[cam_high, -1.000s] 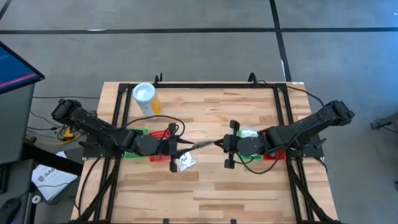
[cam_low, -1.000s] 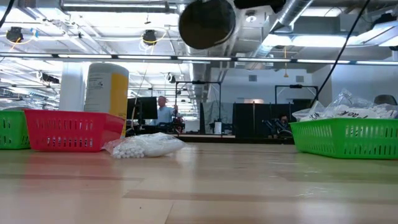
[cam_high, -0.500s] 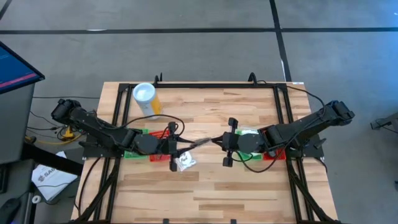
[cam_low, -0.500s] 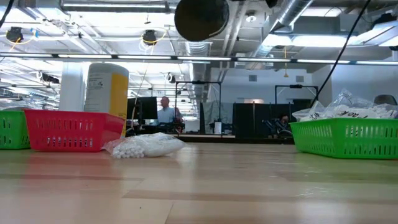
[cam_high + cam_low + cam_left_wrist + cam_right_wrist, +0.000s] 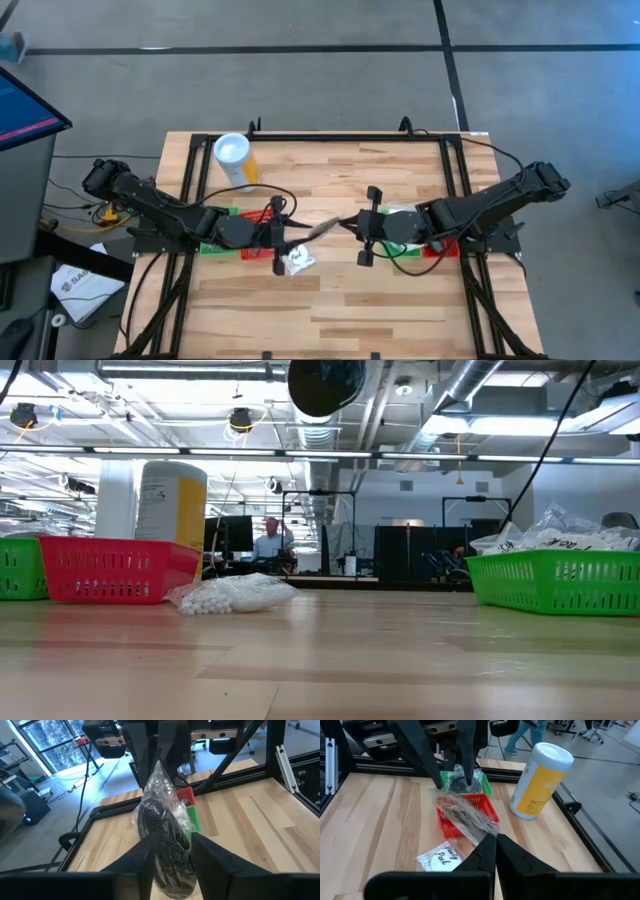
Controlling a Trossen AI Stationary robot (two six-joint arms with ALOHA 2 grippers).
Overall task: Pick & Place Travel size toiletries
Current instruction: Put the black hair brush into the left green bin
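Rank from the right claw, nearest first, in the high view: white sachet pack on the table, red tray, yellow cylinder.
From the right claw:
1. White sachet pack, on the bare wood toward the left arm, near the table's middle.
2. Red tray, just beyond it, under the left arm.
3. Yellow cylinder, at the back left.

Clear toiletry bag (image 5: 322,230) hangs between both hands above table.

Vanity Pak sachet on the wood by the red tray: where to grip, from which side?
Probably from straight above, pinching across the puffy middle of the Vanity Pak sachet: it lies flat, and the red tray crowds one edge. For now the left claw is opening and the right claw is shut on the clear bag.
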